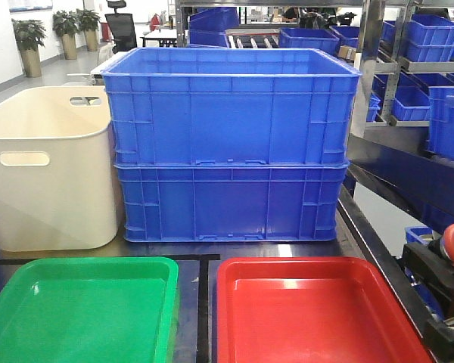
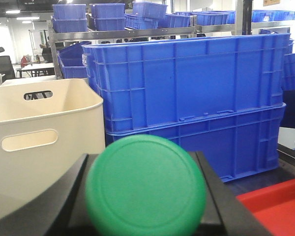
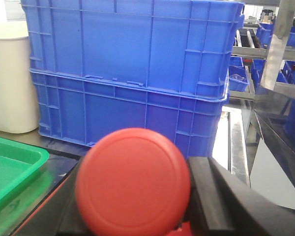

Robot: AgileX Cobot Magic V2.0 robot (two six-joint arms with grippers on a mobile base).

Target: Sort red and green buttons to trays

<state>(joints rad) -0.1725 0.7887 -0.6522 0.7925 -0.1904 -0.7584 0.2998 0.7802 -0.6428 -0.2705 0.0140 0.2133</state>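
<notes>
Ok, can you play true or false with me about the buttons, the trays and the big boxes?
1. The green button sits between the left gripper's fingers. True.
2. The red button lies in the red tray. False: the right gripper holds it, off to the tray's right side.
3. Two blue crates are stacked one on the other. True.
4. The green tray is to the right of the red tray. False: in the front view it is on the left.
5. The cream tub stands on top of the crates. False: it stands beside them, on their left.
</notes>
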